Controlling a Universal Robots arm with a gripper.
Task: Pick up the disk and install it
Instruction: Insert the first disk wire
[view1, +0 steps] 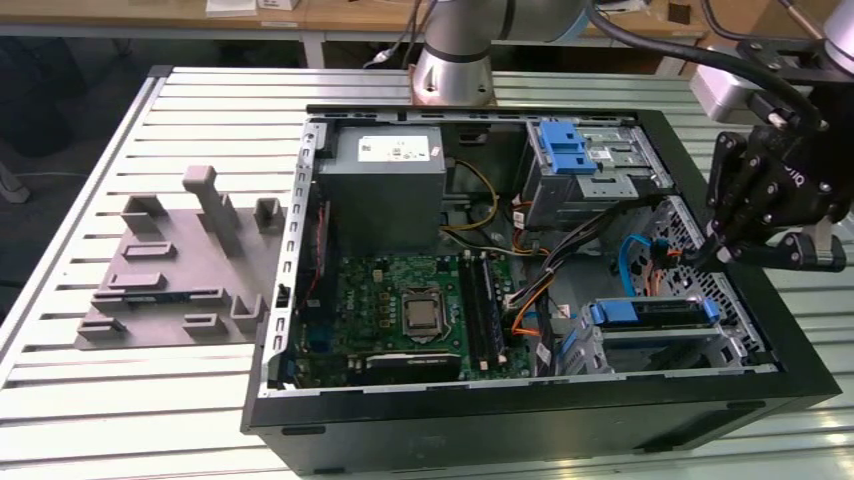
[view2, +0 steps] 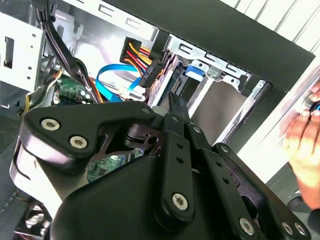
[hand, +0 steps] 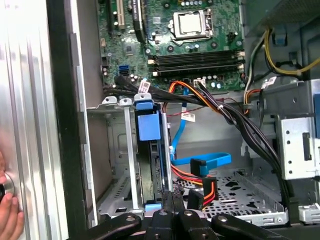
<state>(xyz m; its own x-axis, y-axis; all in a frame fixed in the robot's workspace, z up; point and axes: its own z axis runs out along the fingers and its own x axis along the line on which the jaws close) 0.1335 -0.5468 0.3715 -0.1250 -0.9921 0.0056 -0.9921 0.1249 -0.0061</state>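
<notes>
Disk (hand: 148, 127) is stood on edge in the cage (hand: 117, 150), long axis aimed at the motherboard (hand: 165, 45), blue tab at that end. Gripper (hand: 172, 195) fingers are pinched together by its near end.

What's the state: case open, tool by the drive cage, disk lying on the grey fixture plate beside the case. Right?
Wrong on the disk's place. The disk is not on the grey fixture plate; it stands on edge in the drive cage inside the case, as the first wrist view shows. The rest holds: case open, tool by the cage.
</notes>
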